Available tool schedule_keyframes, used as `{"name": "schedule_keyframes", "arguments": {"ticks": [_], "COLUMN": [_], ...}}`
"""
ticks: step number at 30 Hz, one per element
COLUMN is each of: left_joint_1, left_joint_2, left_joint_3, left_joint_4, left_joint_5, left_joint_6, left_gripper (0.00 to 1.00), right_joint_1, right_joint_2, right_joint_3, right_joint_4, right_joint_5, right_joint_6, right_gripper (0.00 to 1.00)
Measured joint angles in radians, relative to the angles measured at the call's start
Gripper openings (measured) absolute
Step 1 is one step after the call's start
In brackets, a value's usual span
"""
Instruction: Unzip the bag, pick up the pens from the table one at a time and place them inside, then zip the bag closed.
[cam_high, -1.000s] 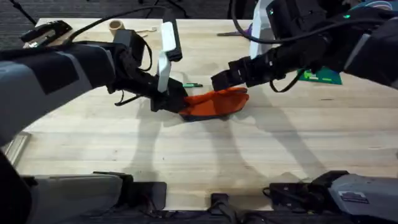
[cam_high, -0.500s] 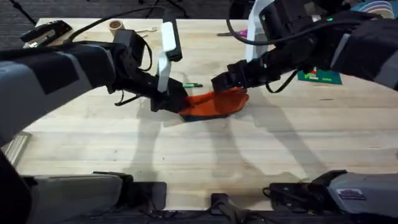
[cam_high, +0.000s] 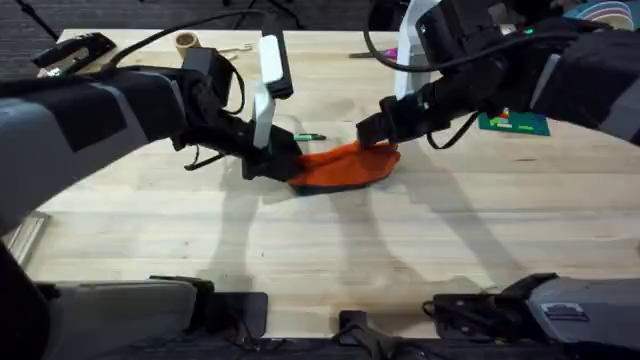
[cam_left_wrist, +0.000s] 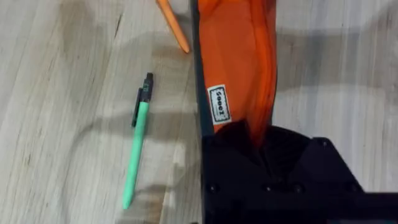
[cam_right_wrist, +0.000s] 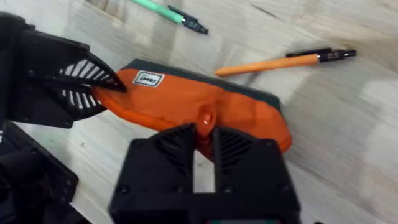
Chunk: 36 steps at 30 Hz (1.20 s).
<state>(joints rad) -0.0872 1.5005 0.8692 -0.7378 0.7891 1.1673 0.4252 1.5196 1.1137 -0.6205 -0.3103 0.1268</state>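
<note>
A light wooden table (cam_high: 330, 260) stretches away from the two arm bases. Near its middle lies the bag (cam_high: 345, 167), an orange fabric pouch with a dark underside, resting on the wood. The left gripper (cam_high: 283, 163) reaches in from the left and is clamped on the pouch's left end; in the left wrist view its black fingers (cam_left_wrist: 230, 134) pinch the orange fabric just below a small white label (cam_left_wrist: 218, 103). The right gripper (cam_high: 375, 130) reaches in from the right and sits at the top right of the pouch. In the right wrist view its fingers (cam_right_wrist: 180, 140) stand close together on either side of a small orange zipper pull (cam_right_wrist: 204, 117), apparently pinching it. Just beyond the pouch, both pens lie flat on the table: the green pen (cam_left_wrist: 137, 155) with its black end, and the orange pen (cam_right_wrist: 283, 61) with its black end. Farther back sit a tape roll (cam_high: 186, 43) and a green card (cam_high: 515, 123).
</note>
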Motion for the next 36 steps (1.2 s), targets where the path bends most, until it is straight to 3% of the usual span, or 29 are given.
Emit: {"name": "schedule_keyframes", "arguments": {"ticks": [2, 4, 36], "left_joint_1": [0.000, 0.000, 0.005], "left_joint_2": [0.000, 0.000, 0.000], "left_joint_3": [0.000, 0.000, 0.000], "left_joint_4": [0.000, 0.000, 0.000], "left_joint_5": [0.000, 0.000, -0.003], "left_joint_6": [0.000, 0.000, 0.000], "left_gripper": [0.042, 0.042, 0.042], "right_joint_1": [0.000, 0.000, 0.010], "right_joint_2": [0.000, 0.000, -0.060], "right_joint_3": [0.000, 0.000, 0.002], "right_joint_4": [0.000, 0.001, 0.006], "right_joint_5": [-0.001, -0.001, -0.056], "right_joint_6": [0.000, 0.000, 0.000], "right_gripper": [0.052, 0.037, 0.034]}}
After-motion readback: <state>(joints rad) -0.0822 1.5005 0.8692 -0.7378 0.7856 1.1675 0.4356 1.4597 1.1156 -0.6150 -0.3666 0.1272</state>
